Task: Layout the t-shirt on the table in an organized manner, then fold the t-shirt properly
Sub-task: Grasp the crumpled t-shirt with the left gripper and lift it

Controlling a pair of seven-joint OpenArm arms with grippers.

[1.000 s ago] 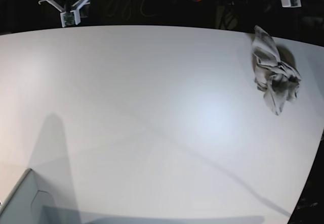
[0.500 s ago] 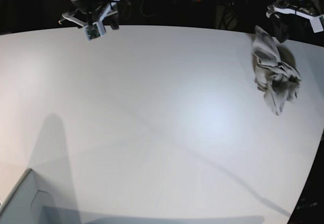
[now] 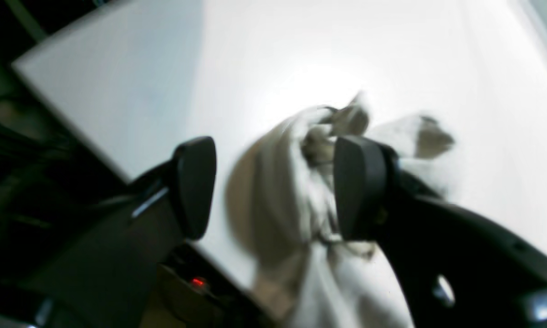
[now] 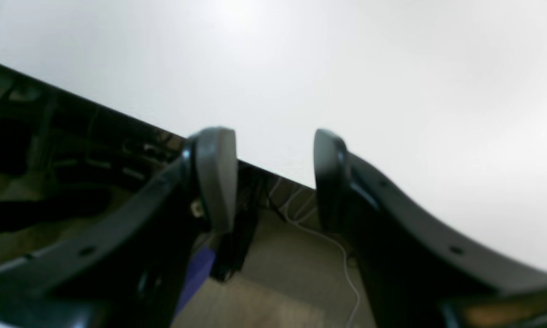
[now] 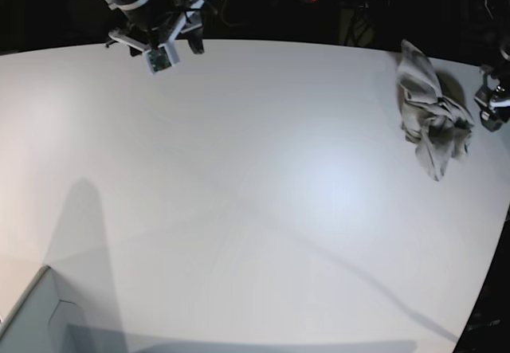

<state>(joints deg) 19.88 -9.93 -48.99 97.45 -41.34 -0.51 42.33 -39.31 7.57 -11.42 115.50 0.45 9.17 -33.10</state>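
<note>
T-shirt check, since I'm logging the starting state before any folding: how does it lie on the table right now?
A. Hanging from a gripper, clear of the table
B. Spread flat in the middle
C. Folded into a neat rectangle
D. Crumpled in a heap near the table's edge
D: the t-shirt sits bunched and wrinkled close to the edge of the table, with neither gripper closed on it.

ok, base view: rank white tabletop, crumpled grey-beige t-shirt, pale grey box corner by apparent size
1. White tabletop, by far.
2. Crumpled grey-beige t-shirt and pale grey box corner look alike; the box is cropped and nearer the camera, so unranked.
</note>
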